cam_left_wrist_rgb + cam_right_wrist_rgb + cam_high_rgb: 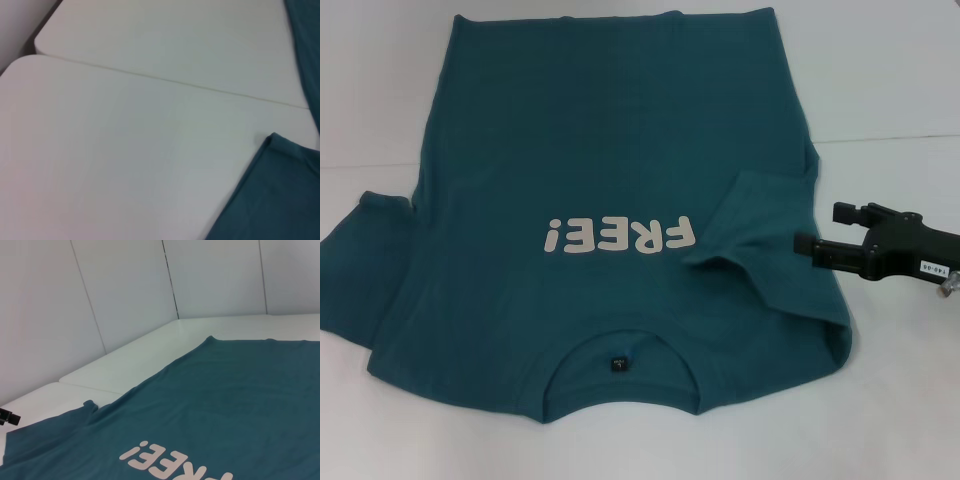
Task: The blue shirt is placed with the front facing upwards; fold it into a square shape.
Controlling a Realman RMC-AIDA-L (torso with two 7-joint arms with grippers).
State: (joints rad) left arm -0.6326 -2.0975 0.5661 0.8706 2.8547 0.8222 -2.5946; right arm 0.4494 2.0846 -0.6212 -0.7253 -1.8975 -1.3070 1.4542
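The blue shirt [600, 150] lies spread on the white table [900, 80], front up, with the white "FREE!" lettering [620, 237] and the dark neck label [617, 364] toward me. Its right sleeve [745, 225] is folded inward over the body, while the left sleeve [365, 235] lies flat and outspread. My right gripper [820, 230] hovers just off the shirt's right edge beside the folded sleeve, open and holding nothing. The left wrist view catches the left sleeve [280, 200]. A small black piece [6, 417] at the edge of the right wrist view seems to be my left gripper, beyond the left sleeve [75, 420].
Two white tabletops meet at a seam [190, 86]. White panelled walls [125, 295] close off the far side. Bare table [125, 160] lies to the left of the shirt and in front of the collar [620, 440].
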